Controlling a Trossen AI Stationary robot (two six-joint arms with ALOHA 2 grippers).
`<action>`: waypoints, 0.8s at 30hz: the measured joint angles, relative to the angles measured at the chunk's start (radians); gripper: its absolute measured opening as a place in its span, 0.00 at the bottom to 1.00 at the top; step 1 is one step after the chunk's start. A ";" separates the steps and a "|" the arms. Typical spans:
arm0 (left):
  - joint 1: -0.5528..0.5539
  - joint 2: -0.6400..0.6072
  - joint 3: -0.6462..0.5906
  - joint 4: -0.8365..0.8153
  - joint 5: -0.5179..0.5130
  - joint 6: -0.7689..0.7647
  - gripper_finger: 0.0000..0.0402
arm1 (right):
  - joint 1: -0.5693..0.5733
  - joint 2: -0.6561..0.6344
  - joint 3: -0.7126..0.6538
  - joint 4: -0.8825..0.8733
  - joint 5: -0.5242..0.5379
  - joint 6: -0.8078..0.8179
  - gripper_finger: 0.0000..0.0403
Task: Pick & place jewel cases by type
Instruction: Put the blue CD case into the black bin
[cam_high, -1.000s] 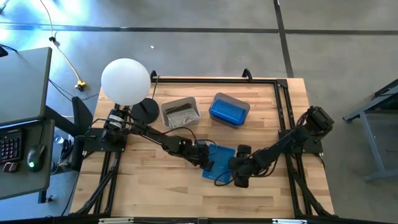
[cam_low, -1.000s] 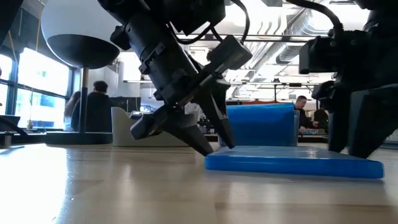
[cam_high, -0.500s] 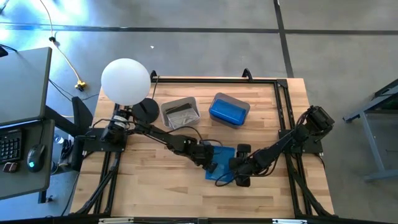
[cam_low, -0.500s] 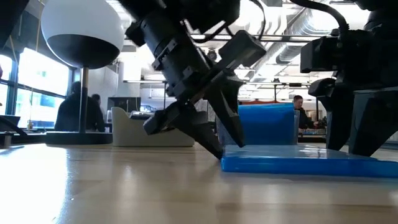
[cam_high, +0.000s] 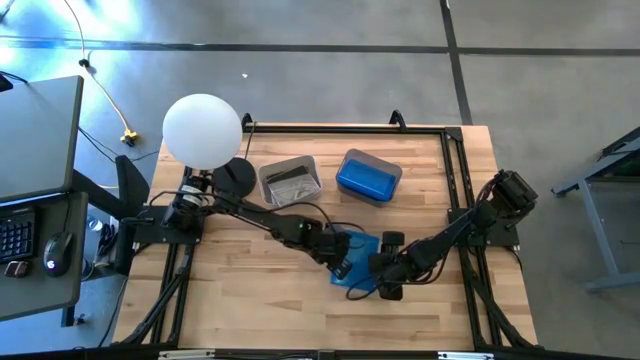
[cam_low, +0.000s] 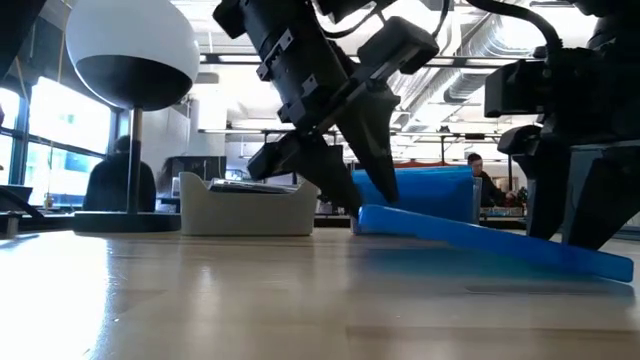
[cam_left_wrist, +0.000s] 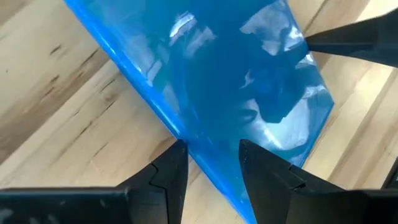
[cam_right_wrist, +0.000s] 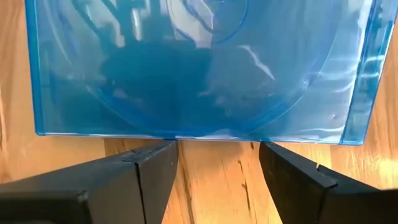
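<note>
One translucent blue jewel case (cam_high: 360, 256) lies mid-table, between both grippers. In the low view the blue jewel case (cam_low: 480, 245) is tilted, with its left edge raised. My left gripper (cam_high: 341, 264) is shut on that raised edge. My right gripper (cam_high: 380, 282) is open at the opposite side. In the right wrist view its two fingers stand just short of the blue jewel case's (cam_right_wrist: 199, 68) near edge. Clear jewel cases lie in the grey tub (cam_high: 290, 182). My left gripper (cam_left_wrist: 211, 165) pinches the blue case's left edge (cam_left_wrist: 205, 155) between its two fingers, coming slanting down from the table's left. That edge (cam_low: 368, 215) is lifted, and the case slopes down to its right edge (cam_low: 615, 268) on the table. My right gripper (cam_right_wrist: 214, 155) stands open at the case's edge (cam_right_wrist: 211, 138); whether it touches I cannot tell.
The grey tub and a blue tub (cam_high: 368, 175) stand toward the table's far side. A white globe lamp (cam_high: 203, 130) on a round black base stands at the far left corner. Bare wood lies along the table's near side (cam_high: 280, 310). People show in the room behind.
My left gripper moved toward the table's right, sliding the blue case a little that way. Then it rose with the case's left edge. The case lay flat before and now tilts, with its right edge staying on the table.
</note>
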 joint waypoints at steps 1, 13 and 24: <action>0.000 0.000 0.006 -0.005 0.000 0.011 0.34 | 0.000 0.000 0.000 -0.002 0.000 0.002 0.55; 0.003 -0.012 0.188 -0.027 -0.030 0.077 0.34 | 0.002 0.000 0.002 -0.038 0.041 0.020 0.55; 0.004 -0.005 0.235 -0.058 -0.014 0.173 0.34 | -0.008 0.002 -0.027 0.029 0.121 0.007 0.55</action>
